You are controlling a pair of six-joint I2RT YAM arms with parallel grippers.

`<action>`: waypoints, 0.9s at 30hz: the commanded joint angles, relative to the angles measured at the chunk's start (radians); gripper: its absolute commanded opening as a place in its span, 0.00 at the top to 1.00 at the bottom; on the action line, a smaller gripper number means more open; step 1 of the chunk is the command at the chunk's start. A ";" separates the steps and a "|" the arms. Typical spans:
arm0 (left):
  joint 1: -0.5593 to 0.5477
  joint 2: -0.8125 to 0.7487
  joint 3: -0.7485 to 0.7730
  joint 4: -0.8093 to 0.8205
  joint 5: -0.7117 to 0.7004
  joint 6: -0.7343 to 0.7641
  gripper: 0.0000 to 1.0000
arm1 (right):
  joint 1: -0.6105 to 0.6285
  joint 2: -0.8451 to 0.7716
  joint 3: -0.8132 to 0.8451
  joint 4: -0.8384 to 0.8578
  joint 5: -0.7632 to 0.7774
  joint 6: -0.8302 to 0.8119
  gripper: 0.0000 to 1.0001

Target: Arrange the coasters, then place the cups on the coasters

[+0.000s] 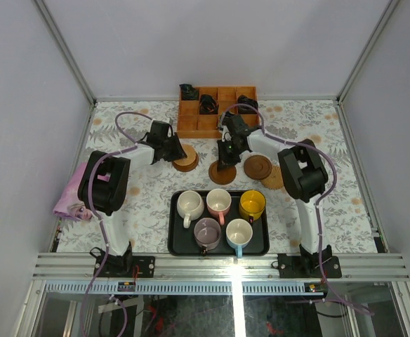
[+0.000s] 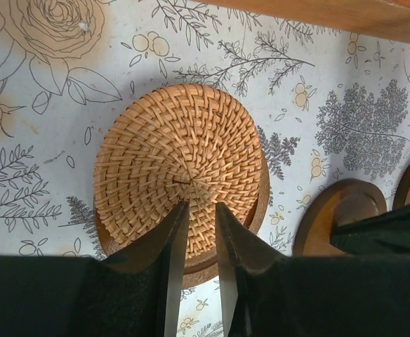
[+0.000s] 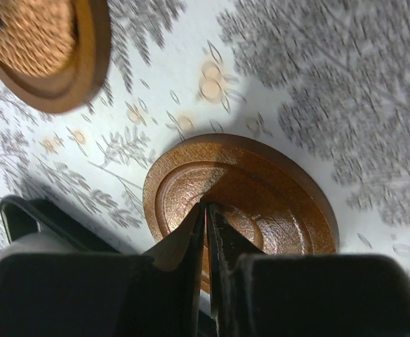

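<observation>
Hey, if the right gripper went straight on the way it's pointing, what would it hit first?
The brown coaster. The right gripper points its shut tips at the coaster's middle, either just above it or already touching.

The tablecloth [image 1: 317, 133] is pale, printed with grey leaf sprigs and tan blossoms. The woven coaster [image 2: 180, 140] on the left is straw-tan basket weave. To its right, the ringed wooden coaster [image 3: 275, 203] is dark reddish brown. On the black tray [image 1: 173, 232], the far row holds a cream-white cup [image 1: 189, 205], pink cup [image 1: 219, 202] and yellow cup [image 1: 252, 204]. The near row holds a mauve cup [image 1: 206, 231] and light blue cup [image 1: 239, 232]. The far wooden box [image 1: 191, 119] is orange.
</observation>
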State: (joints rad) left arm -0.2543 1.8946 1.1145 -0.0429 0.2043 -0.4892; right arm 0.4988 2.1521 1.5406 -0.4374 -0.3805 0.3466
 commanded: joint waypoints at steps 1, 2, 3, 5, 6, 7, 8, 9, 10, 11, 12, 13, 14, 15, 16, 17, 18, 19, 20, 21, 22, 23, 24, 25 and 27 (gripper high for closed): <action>-0.009 0.024 -0.056 -0.103 0.028 0.014 0.78 | 0.021 0.108 0.088 -0.031 0.061 -0.040 0.89; -0.014 0.026 -0.056 -0.100 0.035 0.016 0.78 | 0.021 0.125 0.103 -0.038 0.068 -0.043 0.89; -0.022 0.028 -0.056 -0.097 0.041 0.019 0.78 | 0.021 0.140 0.133 -0.047 0.074 -0.047 0.89; -0.039 0.041 -0.049 -0.097 0.053 0.026 0.79 | 0.022 0.170 0.176 -0.060 0.073 -0.050 0.89; -0.047 0.046 -0.043 -0.097 0.057 0.028 0.79 | 0.022 0.174 0.186 -0.061 0.071 -0.051 0.89; -0.054 0.052 -0.038 -0.097 0.061 0.029 0.79 | 0.022 0.178 0.189 -0.059 0.071 -0.050 0.89; -0.060 0.056 -0.033 -0.097 0.066 0.029 0.79 | 0.021 0.176 0.190 -0.055 0.072 -0.048 0.89; -0.065 0.059 -0.029 -0.096 0.067 0.029 0.79 | 0.022 0.172 0.189 -0.054 0.073 -0.046 0.89; -0.070 0.060 -0.026 -0.097 0.067 0.030 0.80 | 0.022 0.166 0.189 -0.052 0.075 -0.045 0.89; -0.072 0.059 -0.025 -0.097 0.063 0.031 0.80 | 0.021 0.158 0.186 -0.052 0.077 -0.044 0.89; -0.073 0.055 -0.023 -0.099 0.054 0.031 0.80 | 0.022 0.148 0.182 -0.052 0.079 -0.044 0.89; -0.072 0.051 -0.021 -0.105 0.039 0.032 0.79 | 0.022 0.136 0.177 -0.052 0.082 -0.044 0.89; -0.071 0.048 -0.017 -0.114 0.019 0.038 0.80 | 0.023 0.123 0.170 -0.051 0.086 -0.044 0.89; -0.072 0.042 -0.011 -0.127 -0.003 0.045 0.79 | 0.022 0.109 0.163 -0.049 0.091 -0.046 0.89; -0.069 0.036 -0.003 -0.142 -0.029 0.052 0.80 | 0.022 0.098 0.155 -0.049 0.094 -0.048 0.89; -0.066 0.029 0.003 -0.154 -0.054 0.059 0.79 | 0.022 0.087 0.149 -0.050 0.097 -0.050 0.89; -0.060 0.016 0.007 -0.167 -0.076 0.064 0.79 | 0.021 0.078 0.141 -0.052 0.101 -0.052 0.89; -0.049 0.006 0.012 -0.174 -0.092 0.067 0.80 | 0.021 0.069 0.131 -0.053 0.106 -0.053 0.89; -0.039 -0.006 0.018 -0.176 -0.102 0.068 0.79 | 0.021 0.061 0.125 -0.053 0.108 -0.055 0.89; -0.029 -0.018 0.022 -0.176 -0.109 0.069 0.79 | 0.022 0.051 0.118 -0.054 0.112 -0.056 0.88; -0.020 -0.030 0.026 -0.176 -0.118 0.069 0.79 | 0.022 0.043 0.113 -0.052 0.112 -0.055 0.87; -0.012 -0.043 0.030 -0.176 -0.128 0.070 0.78 | 0.021 0.033 0.112 -0.052 0.112 -0.055 0.86; -0.005 -0.055 0.035 -0.179 -0.145 0.073 0.77 | 0.022 0.026 0.112 -0.051 0.111 -0.054 0.84; 0.001 -0.064 0.042 -0.183 -0.166 0.078 0.75 | 0.022 0.017 0.112 -0.050 0.109 -0.054 0.82; 0.012 -0.071 0.055 -0.197 -0.200 0.089 0.72 | 0.021 0.002 0.112 -0.049 0.109 -0.054 0.77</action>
State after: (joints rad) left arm -0.2752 1.8603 1.1347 -0.1585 0.1154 -0.4427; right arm 0.5159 2.2143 1.6646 -0.4576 -0.3195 0.3176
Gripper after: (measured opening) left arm 0.256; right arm 0.191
